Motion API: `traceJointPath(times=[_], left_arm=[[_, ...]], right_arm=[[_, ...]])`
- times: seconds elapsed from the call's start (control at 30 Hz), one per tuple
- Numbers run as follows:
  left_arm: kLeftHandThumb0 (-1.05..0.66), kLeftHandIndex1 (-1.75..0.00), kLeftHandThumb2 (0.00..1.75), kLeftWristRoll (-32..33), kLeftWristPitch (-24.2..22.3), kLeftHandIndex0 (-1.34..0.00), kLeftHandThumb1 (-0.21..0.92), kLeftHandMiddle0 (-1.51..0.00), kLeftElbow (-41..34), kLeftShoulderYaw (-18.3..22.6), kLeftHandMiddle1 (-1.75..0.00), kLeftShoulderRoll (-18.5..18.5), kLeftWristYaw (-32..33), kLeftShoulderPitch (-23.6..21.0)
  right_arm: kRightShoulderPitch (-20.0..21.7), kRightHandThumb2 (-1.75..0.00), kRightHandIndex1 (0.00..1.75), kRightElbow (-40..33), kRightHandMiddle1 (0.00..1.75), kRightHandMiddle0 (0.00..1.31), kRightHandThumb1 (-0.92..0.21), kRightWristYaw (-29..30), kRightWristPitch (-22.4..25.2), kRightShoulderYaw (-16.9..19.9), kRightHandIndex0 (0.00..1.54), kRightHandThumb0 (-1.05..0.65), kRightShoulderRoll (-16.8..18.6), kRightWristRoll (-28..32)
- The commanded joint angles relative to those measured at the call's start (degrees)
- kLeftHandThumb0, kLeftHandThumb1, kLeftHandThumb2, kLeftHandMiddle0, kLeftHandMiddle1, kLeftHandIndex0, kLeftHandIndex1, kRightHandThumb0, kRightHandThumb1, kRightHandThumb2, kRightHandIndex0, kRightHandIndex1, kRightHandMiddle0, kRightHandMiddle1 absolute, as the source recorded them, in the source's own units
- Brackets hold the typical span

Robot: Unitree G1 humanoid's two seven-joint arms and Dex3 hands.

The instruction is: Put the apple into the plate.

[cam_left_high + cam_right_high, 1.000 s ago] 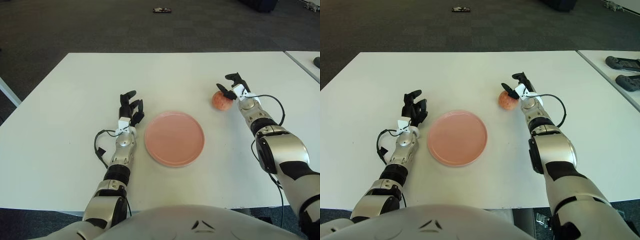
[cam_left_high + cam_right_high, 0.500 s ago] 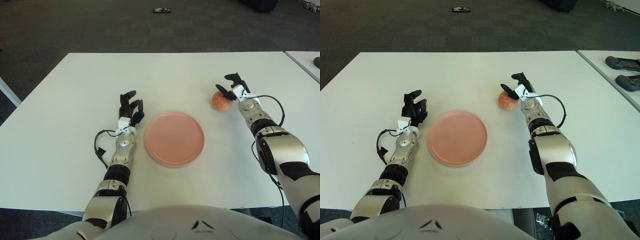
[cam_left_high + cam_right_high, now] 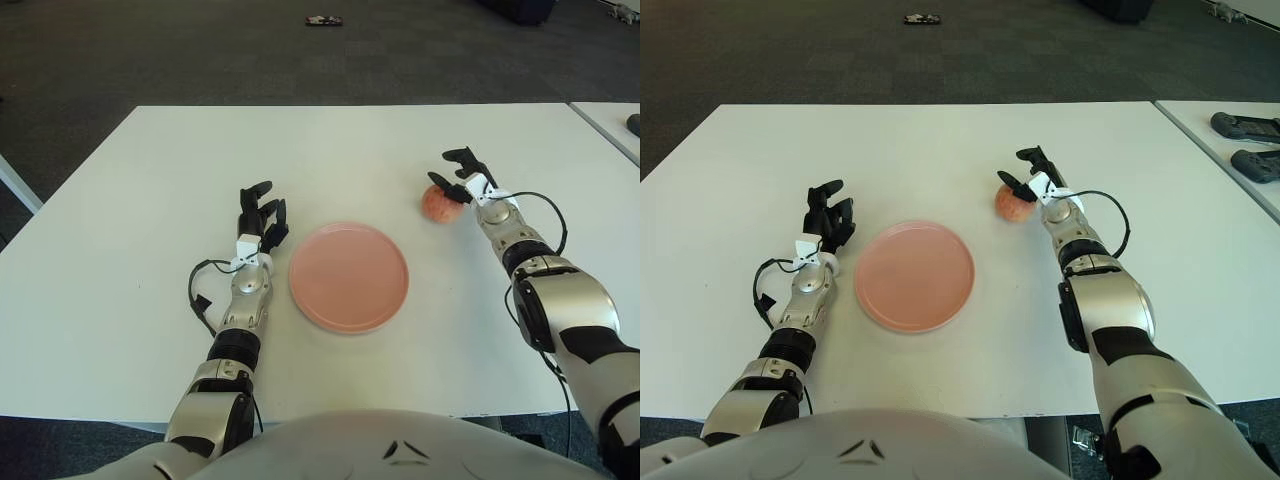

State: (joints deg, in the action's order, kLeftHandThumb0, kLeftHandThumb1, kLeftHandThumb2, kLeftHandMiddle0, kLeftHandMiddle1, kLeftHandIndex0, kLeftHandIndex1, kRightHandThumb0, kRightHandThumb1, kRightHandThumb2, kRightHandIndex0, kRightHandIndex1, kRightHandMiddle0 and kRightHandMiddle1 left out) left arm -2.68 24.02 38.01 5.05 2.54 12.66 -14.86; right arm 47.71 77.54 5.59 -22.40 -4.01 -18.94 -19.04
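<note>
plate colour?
Plain pink plate, no pattern; the left eye view shows it best.

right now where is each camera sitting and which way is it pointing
Left eye view: on the head, looking forward and down at the white table; shows both arms, the left hand beside the pink plate, the right hand at the apple, chest at bottom.
Right eye view: same head, slightly to the right, same aim; same body parts, plus controllers on a neighbouring table.
Shared: table, plate, apple, both hands.
</note>
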Motion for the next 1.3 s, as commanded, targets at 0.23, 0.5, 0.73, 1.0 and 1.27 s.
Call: traceJointPath(times=[0.23,0.5,0.73,1.0,1.27], left_arm=[[-0.75,-1.22,0.52,0.42,-2.63,-0.07,0.92,-0.31,1.61,0.32,-0.79,-0.10,-0.17,1.86],[-0.75,-1.21,0.50,0.62,-2.76,-0.07,0.92,-0.30,1.55,0.38,-0.79,0.05,-0.21,1.73],[-0.75,-1.21,0.50,0.73,-2.73,-0.08,0.92,-0.31,1.65,0.40,-0.80,0.09,-0.35,1.63],[-0.74,-1.22,0.51,0.37,-2.26,-0.08,0.92,-0.31,1.63,0.19,-0.79,0.10,-0.11,1.67],[-0.75,-1.22,0.52,0.26,-2.50,-0.08,0.92,-0.31,1.57,0.20,-0.79,0.09,0.11,1.67]], right_arm=[[-2.00,-0.49,0.64,-0.59,0.61,0.00,-0.92,-2.61,-3.14,0.91,0.00,-0.97,-0.10,1.24],[-2.26,-0.46,0.64,-0.78,0.59,0.00,-0.92,-4.35,-3.68,1.55,0.00,-0.96,-0.24,1.68],[-3.31,-0.47,0.47,-1.56,0.43,0.00,-0.92,-4.37,-6.84,0.13,0.00,-1.03,-1.02,0.68],[-3.19,-0.38,0.11,-1.57,0.11,0.00,-0.92,-6.93,-6.82,0.14,0.00,-1.05,-1.28,1.76],[-3.17,-0.27,0.01,-1.67,0.01,0.00,-0.92,-7.17,-6.92,0.66,0.00,-1.05,-1.33,2.29]])
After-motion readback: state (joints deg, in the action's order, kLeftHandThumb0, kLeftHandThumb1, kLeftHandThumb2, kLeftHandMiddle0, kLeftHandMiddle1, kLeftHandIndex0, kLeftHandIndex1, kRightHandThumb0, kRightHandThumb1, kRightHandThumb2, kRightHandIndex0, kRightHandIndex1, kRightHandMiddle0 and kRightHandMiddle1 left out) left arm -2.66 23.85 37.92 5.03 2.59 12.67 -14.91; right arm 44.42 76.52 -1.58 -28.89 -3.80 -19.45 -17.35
